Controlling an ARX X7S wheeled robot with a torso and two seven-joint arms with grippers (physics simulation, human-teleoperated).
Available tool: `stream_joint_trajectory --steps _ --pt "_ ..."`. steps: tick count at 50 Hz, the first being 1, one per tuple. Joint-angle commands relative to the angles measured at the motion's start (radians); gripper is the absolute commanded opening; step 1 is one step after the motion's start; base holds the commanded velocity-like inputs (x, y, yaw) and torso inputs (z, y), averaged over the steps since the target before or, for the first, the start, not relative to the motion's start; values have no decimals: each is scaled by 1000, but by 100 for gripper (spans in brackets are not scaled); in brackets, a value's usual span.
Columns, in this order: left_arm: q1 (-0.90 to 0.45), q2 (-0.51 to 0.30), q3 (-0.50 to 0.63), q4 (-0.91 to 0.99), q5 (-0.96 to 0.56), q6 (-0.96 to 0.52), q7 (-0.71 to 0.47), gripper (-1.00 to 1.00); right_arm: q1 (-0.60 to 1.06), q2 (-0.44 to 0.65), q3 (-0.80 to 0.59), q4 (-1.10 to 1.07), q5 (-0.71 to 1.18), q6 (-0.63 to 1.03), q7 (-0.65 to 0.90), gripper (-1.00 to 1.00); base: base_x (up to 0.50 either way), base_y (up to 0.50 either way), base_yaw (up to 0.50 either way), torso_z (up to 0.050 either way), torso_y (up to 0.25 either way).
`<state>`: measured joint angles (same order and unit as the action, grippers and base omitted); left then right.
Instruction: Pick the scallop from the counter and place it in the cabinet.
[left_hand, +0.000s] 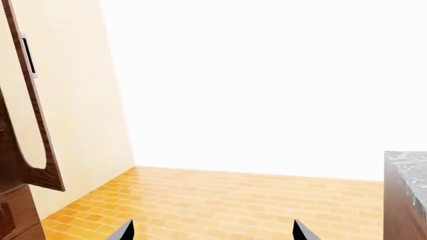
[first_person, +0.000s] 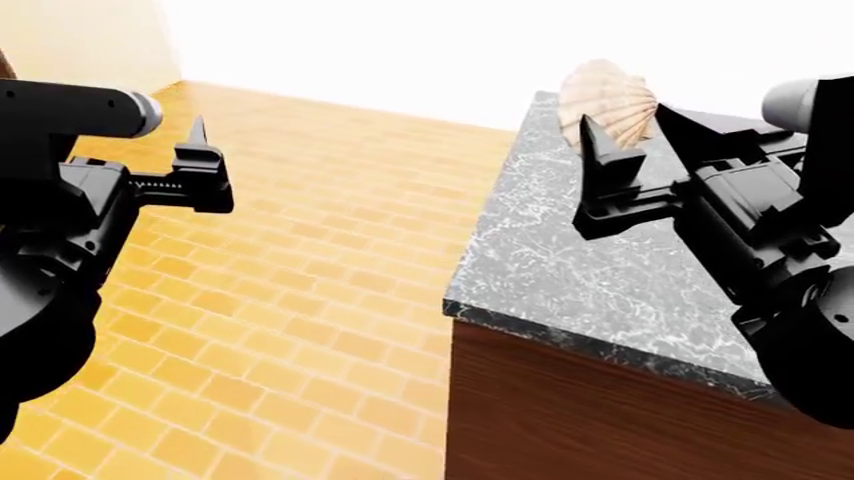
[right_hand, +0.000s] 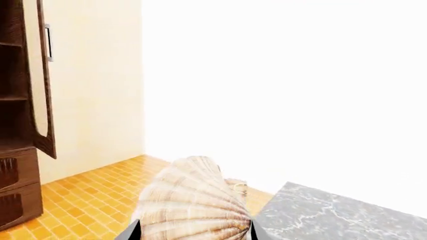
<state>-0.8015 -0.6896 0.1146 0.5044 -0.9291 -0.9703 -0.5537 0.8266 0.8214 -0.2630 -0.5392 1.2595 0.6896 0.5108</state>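
Orange-yellow brick-patterned floor (first_person: 307, 260) below a cream side wall (left_hand: 80, 100) and a bright white back wall (left_hand: 267, 85).

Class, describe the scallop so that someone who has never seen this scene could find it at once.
Start at the counter, the big block with a grey, white-veined marble top and dark wood sides. Near its far edge, between the jaws of the right gripper, is the scallop. It is the only fan-shaped thing there: cream to pale tan, with ribs spreading out from a narrow base.

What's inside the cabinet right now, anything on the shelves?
In the right wrist view the cabinet stands open, and the slivers of its plank shelves that show look bare. Most of the interior is cut off by the frame, and the drawers are shut.
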Motion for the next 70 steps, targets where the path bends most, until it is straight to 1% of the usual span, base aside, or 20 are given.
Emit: stream_joint_trajectory --steps 1,19,33,70 --pt "-9 0 -1 5 -8 -8 -10 100 23 -14 -13 -1 -26 7 -21 -100 0 0 500 0 0" --pt "-7 -2 -7 15 -24 -18 -27 100 14 -10 -10 -6 -24 1 -17 -100 0 0 500 0 0" --pt "-12 -4 -9 2 -20 -11 -27 100 4 5 2 12 -17 13 33 -100 0 0 500 0 0" --pt "-18 -4 -4 3 -32 -15 -39 100 -46 -8 14 9 -22 -29 32 -100 0 0 500 0 0"
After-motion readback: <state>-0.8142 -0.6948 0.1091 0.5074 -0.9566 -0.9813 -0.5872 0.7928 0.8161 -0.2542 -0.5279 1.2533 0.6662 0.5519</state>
